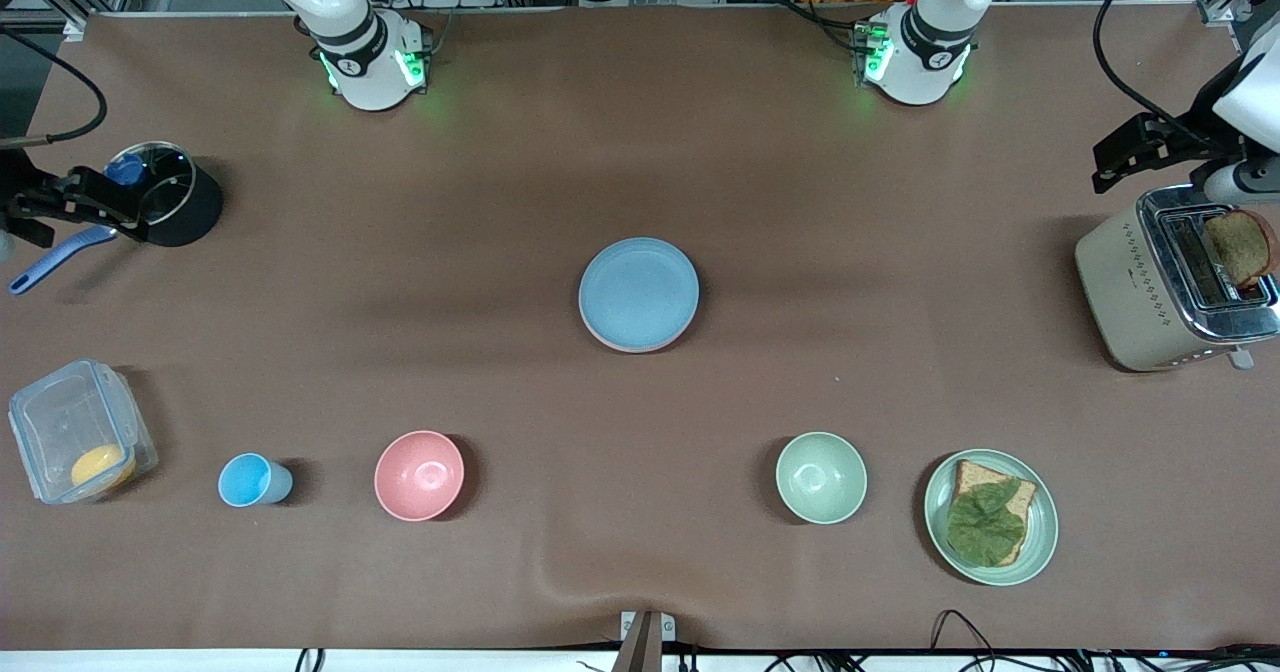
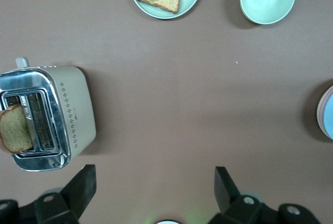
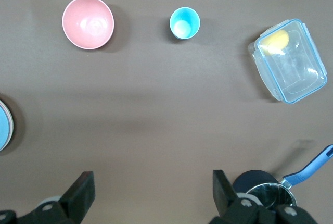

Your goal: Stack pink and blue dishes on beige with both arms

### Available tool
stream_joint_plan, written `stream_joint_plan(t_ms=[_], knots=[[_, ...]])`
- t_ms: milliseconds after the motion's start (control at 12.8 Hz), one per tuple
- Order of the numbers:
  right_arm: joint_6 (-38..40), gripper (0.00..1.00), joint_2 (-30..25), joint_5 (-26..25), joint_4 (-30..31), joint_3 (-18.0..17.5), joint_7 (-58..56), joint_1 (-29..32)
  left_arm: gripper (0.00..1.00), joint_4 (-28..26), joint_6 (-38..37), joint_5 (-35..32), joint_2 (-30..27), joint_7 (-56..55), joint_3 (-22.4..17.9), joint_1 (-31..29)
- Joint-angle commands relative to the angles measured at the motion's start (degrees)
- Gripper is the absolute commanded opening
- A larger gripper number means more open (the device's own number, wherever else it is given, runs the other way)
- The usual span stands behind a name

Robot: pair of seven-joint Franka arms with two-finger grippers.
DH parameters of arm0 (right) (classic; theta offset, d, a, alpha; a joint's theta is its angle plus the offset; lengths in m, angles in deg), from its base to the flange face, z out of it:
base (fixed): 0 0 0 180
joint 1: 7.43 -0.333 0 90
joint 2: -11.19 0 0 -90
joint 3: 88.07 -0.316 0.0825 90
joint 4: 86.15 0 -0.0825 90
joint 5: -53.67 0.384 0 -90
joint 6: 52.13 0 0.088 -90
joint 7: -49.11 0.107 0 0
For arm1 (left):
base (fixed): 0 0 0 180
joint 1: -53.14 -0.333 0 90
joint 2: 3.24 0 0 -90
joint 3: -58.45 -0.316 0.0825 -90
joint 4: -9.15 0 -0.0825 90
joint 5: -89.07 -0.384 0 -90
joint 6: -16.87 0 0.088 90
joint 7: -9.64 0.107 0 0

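Note:
The light blue plate (image 1: 639, 292) lies at the table's middle, on top of a stack. A pale pink plate's rim (image 1: 612, 344) peeks out under it on the side nearer the front camera. The stack's edge also shows in the left wrist view (image 2: 328, 112) and in the right wrist view (image 3: 4, 125). The beige plate is hidden beneath; I cannot make it out. My left gripper (image 1: 1120, 157) (image 2: 154, 174) hangs open and empty over the table beside the toaster. My right gripper (image 1: 105, 212) (image 3: 152, 177) hangs open and empty by the black pot.
The toaster (image 1: 1170, 282) with a bread slice stands at the left arm's end. The green plate with toast (image 1: 1040, 542), green bowl (image 1: 821, 477), pink bowl (image 1: 419, 475), blue cup (image 1: 250, 480) and lidded box (image 1: 75, 432) line the near edge. The pot (image 1: 170, 197) stands at the right arm's end.

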Motion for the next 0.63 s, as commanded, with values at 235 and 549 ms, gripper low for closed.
stream_joint_plan(t_ms=[235,549], knots=[[0.06,1.00,0.06,2.40,-0.75,-0.28,-0.33,0.76,1.00,0.66,-1.00,0.93,0.34,0.33,0.07,0.52],[0.15,1.00,-0.38,2.05,-0.31,-0.28,-0.51,0.76,1.00,0.75,-1.08,0.67,0.43,0.24,0.24,0.44]])
